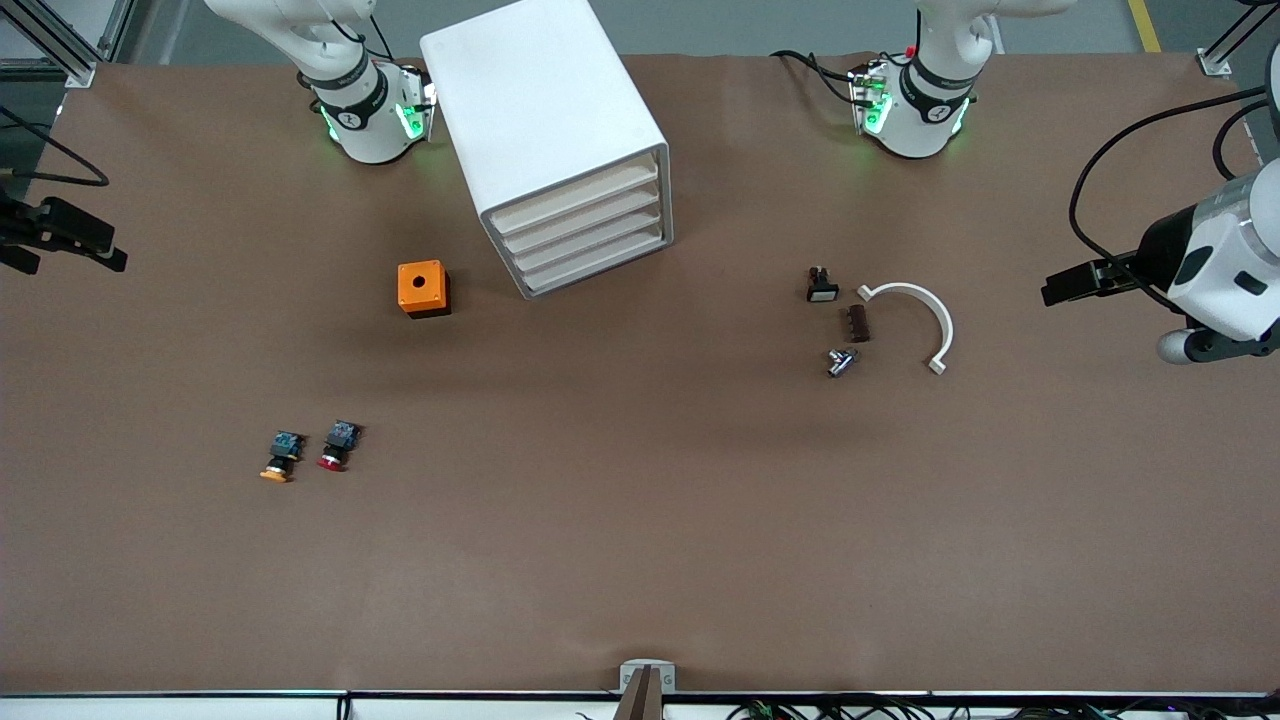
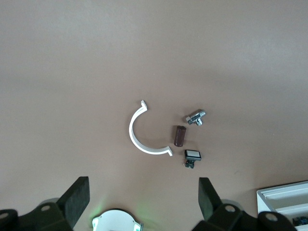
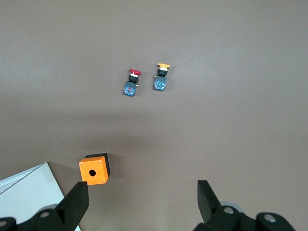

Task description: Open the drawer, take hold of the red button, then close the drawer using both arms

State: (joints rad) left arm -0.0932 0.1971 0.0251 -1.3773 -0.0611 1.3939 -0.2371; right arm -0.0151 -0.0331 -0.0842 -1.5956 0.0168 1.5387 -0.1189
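Note:
The white cabinet (image 1: 548,120) stands between the two arm bases, and its several drawers (image 1: 585,225) are all shut. The button (image 1: 337,447) has a red cap and lies on the table, nearer the front camera than the cabinet, toward the right arm's end. It also shows in the right wrist view as the button (image 3: 131,83). My right gripper (image 3: 142,186) hangs open and empty high over the table near the orange box. High over the table beside its own base, my left gripper (image 2: 143,183) is open and empty too. Both grippers show in the front view.
An orange-capped button (image 1: 281,458) lies beside the red one. An orange box (image 1: 423,288) with a hole sits beside the cabinet. Toward the left arm's end lie a white arc (image 1: 915,315), a brown piece (image 1: 858,323), a metal fitting (image 1: 841,361) and a small switch (image 1: 822,285).

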